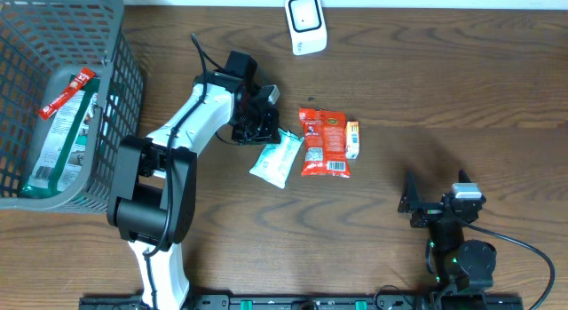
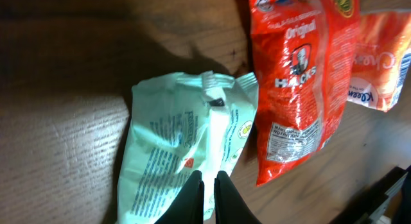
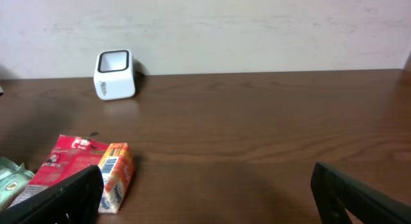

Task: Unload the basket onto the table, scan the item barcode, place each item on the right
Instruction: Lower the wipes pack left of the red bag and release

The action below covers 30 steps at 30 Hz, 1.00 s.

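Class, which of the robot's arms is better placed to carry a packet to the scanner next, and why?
Left. The left gripper is shut right at the pale green packet, closer to the white scanner. The right gripper stands open, well apart from it.

Ahead of the left jaws, the pale green packet (image 2: 167,144) is crinkled, glossy plastic film; the red packet (image 2: 289,89) beside it shinier; the tabletop (image 2: 64,134) matt, grained wood.

A dark brown wooden table (image 1: 461,88) with visible grain fills the overhead view. In the right wrist view, a plain off-white wall (image 3: 257,25) rises directly behind its far edge. Even light casts soft shadows.
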Available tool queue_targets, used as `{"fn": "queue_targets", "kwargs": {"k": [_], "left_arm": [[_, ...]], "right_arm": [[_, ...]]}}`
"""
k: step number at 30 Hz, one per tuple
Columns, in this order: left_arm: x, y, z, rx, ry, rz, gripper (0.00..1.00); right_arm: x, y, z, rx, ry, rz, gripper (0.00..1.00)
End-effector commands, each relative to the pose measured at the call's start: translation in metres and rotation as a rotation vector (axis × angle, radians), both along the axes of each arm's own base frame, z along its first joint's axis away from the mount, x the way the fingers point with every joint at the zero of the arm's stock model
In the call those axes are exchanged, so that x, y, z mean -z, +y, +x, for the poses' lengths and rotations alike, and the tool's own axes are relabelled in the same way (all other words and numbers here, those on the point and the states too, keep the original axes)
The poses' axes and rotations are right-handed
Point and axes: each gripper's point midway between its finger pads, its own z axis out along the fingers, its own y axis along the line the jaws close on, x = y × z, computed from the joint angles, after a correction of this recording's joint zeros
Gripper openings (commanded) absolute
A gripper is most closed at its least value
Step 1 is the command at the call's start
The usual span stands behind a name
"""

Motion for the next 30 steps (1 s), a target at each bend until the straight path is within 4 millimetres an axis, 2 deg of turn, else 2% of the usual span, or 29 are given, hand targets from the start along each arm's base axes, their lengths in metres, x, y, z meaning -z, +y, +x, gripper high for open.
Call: {"fn": "queue_targets", "kwargs": {"k": [1,8,11,14,17,19,23,26,27,30], "left_arm": [[0.005,0.003,-0.007,-0.026,0.038,0.014,0.09],[0.037,0.009,-0.027,-0.025,0.062,0.022,0.10],[0.045,0.014,-0.029,-0.029,0.056,0.054,0.09],[0.036,0.012,-0.022,-0.054,0.040,0.045,0.09],[0.008,0.007,-0.006,-0.057,-0.046,0.017,0.13],[-0.017,0.006,0.004,-0.061,-0.131,-0.002,0.15],[-0.042,0.020,0.013,-0.107,-0.227,0.066,0.15],[-0.033,0.039,0.012,-0.137,-0.226,0.180,0.15],[-0.022,0.050,0.009,-0.159,-0.210,0.241,0.15],[-0.002,0.064,0.000,-0.194,-0.167,0.318,0.15]], "right_arm": [[0.001,-0.002,0.000,0.005,0.001,-0.011,0.99],[0.001,-0.002,0.000,0.005,0.001,-0.011,0.99],[0.001,-0.002,0.000,0.005,0.001,-0.011,0.99],[0.001,-0.002,0.000,0.005,0.001,-0.011,0.99],[0.001,-0.002,0.000,0.005,0.001,-0.011,0.99],[0.001,-0.002,0.000,0.005,0.001,-0.011,0.99],[0.001,-0.002,0.000,0.005,0.001,-0.011,0.99],[0.001,-0.002,0.000,0.005,0.001,-0.011,0.99],[0.001,-0.002,0.000,0.005,0.001,-0.011,0.99],[0.001,-0.002,0.000,0.005,0.001,-0.011,0.99]]}}
